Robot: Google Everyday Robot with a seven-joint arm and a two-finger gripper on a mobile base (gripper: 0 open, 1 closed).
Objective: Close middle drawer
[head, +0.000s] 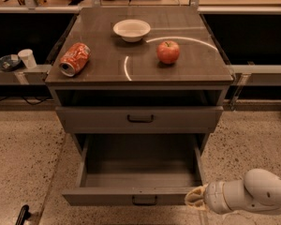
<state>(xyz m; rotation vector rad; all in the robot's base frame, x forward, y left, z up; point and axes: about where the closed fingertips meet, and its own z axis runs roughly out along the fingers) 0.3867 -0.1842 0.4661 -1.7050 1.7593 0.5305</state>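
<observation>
The middle drawer is pulled far out of the grey-brown cabinet, and its deep box is empty. Its low front faces me, with a small dark loop handle at the centre. My gripper, cream-tipped on a white arm, is at the bottom right. It sits right at the right end of the drawer front, at the front's height. I cannot tell whether it touches the front. The top drawer above is closed. The lowest drawer is hidden under the open one.
On the cabinet top lie a white bowl, a red apple and a crushed red can. A white cup stands on a shelf at the left. Speckled floor surrounds the cabinet, with a dark object at the bottom left.
</observation>
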